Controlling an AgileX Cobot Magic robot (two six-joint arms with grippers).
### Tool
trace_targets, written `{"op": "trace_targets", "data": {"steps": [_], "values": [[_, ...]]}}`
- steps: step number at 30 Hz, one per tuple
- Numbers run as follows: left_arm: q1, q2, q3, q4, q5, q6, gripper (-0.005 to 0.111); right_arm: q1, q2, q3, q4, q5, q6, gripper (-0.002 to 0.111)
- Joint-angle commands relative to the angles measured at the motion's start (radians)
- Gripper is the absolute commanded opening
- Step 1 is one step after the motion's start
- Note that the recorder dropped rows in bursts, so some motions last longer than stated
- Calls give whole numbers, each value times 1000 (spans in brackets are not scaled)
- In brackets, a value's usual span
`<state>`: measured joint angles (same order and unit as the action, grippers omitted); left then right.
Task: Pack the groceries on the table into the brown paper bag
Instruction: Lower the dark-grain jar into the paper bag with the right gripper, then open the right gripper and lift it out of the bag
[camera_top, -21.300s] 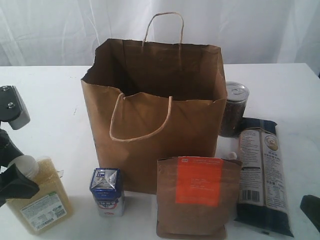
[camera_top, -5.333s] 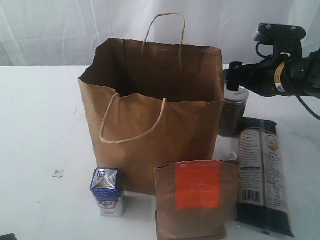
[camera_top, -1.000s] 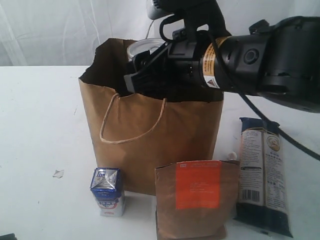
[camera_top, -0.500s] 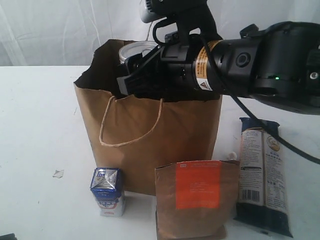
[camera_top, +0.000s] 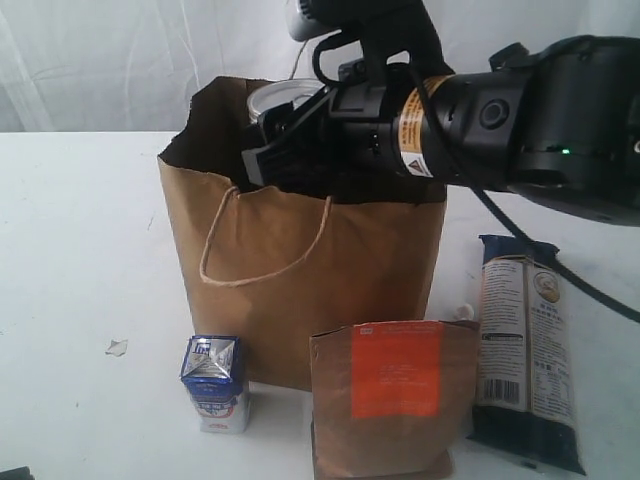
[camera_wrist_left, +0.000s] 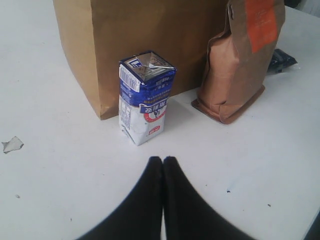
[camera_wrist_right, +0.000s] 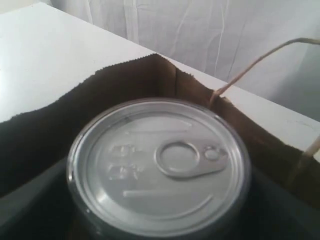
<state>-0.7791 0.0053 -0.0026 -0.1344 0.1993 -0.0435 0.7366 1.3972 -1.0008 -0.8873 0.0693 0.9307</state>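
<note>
The brown paper bag (camera_top: 300, 290) stands open on the white table (camera_top: 80, 250). My right gripper (camera_top: 275, 150) is shut on the dark tin (camera_wrist_right: 160, 165), whose silver pull-ring lid (camera_top: 285, 97) shows at the bag's mouth, near its back left corner. The small blue-white carton (camera_wrist_left: 145, 97), the brown pouch with orange label (camera_top: 392, 400) and the long dark-blue noodle packet (camera_top: 525, 350) stay on the table in front of and beside the bag. My left gripper (camera_wrist_left: 163, 160) is shut and empty, well above the table, back from the carton. The clear jar and the yellow-grain bottle are out of view.
The bulky black right arm (camera_top: 500, 120) stretches across the bag's top from the right. A twisted paper handle (camera_wrist_right: 260, 62) rises beside the tin. A small scrap of paper (camera_wrist_left: 11, 144) lies on the table left of the carton. White curtain behind.
The right arm with the tin swung slightly left, pushing the bag's mouth over, then came back right. The tin stays at the bag's opening. The items on the table have not moved.
</note>
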Motion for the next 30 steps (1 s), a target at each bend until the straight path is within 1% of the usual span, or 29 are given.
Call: {"op": "trace_targets", "data": {"steps": [1, 4, 15, 17, 20, 22, 24, 30], "values": [[0, -5, 3, -7, 5, 0, 0, 1, -47, -10, 0, 61, -11, 65], [0, -5, 3, -7, 5, 0, 0, 1, -67, 5, 0, 118, -11, 65], [0, -5, 3, -7, 5, 0, 0, 1, -93, 54, 4, 105, -11, 65], [0, -5, 3, -7, 5, 0, 0, 1, -93, 54, 4, 109, -11, 70], [0, -5, 3, -7, 5, 0, 0, 1, -93, 54, 4, 120, -11, 84], [0, -5, 3, -7, 5, 0, 0, 1, -93, 54, 4, 136, -11, 89], [0, -5, 3, -7, 5, 0, 0, 1, -93, 54, 4, 140, -11, 91], [0, -5, 3, -7, 5, 0, 0, 1, -98, 54, 4, 121, -11, 91]]}}
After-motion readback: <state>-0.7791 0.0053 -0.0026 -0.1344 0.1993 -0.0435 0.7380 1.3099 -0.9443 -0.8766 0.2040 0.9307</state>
